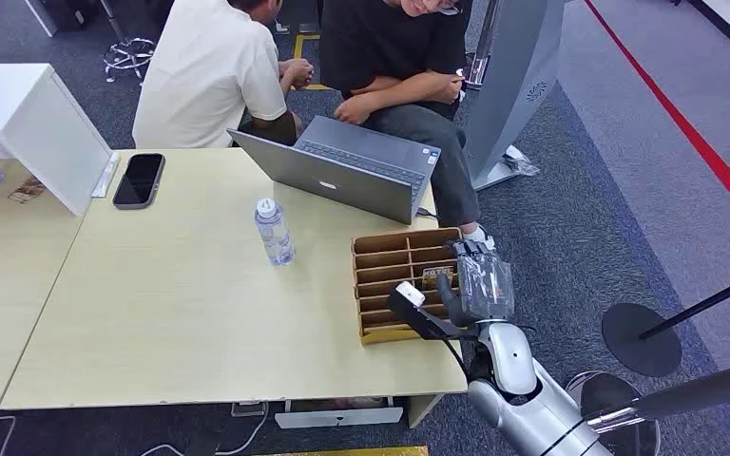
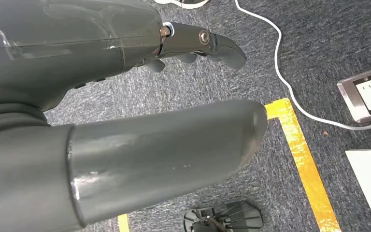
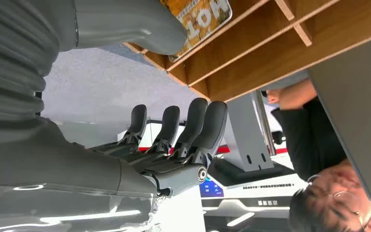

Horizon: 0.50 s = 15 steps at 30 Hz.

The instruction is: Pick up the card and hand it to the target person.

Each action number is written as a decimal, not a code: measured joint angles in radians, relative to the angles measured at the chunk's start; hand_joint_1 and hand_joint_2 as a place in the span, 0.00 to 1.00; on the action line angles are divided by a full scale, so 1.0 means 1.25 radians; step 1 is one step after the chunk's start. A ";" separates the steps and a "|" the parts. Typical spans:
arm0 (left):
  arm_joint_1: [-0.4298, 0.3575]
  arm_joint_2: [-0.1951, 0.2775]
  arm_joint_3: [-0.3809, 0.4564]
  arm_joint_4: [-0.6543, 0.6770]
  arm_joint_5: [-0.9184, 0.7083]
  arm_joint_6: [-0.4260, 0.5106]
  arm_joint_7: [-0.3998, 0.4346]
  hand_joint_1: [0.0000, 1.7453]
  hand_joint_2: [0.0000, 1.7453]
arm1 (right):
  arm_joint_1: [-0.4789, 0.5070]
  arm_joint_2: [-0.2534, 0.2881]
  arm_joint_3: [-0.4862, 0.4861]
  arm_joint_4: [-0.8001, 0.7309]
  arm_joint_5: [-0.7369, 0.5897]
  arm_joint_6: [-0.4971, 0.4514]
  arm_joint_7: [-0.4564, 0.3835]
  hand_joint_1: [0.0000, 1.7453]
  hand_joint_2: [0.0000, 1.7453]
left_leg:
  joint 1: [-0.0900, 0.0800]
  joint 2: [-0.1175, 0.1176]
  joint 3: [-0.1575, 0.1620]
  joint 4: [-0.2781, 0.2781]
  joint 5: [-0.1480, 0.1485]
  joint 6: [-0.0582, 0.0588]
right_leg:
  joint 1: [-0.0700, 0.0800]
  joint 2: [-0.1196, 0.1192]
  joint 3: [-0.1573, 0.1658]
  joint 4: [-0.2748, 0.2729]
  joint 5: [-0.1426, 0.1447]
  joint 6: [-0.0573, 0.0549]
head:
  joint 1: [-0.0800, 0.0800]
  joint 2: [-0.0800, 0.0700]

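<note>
The card [image 1: 434, 274], orange and dark with printed letters, stands in a slot of the wooden divider box [image 1: 380, 285] at the table's right front. My right hand [image 1: 472, 281] is at the box's right side, just by the card. In the right wrist view the thumb [image 3: 125, 21] lies close to the card [image 3: 200, 17], while the fingers [image 3: 193, 125] stretch out apart from it with nothing between them. My left hand [image 2: 149, 96] hangs over the carpet and holds nothing. A person in a black shirt [image 1: 394, 57] and a person in a cream shirt [image 1: 204, 81] sit behind the table.
A grey laptop [image 1: 347, 166] stands open just behind the box. A water bottle [image 1: 273, 231] is to the box's left, and a black phone [image 1: 139, 179] and a white case [image 1: 28, 119] lie far left. Stanchion bases [image 1: 641, 339] stand on the floor to the right.
</note>
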 joint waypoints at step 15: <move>0.000 0.000 0.000 0.000 -0.001 0.000 0.005 0.00 0.00 | 0.000 -0.006 0.020 0.001 -0.020 0.031 0.000 0.52 1.00 | 0.000 0.000 0.000 0.000 0.000 0.000 | 0.000 0.000 0.000 0.000 0.000 0.000 | 0.000 0.000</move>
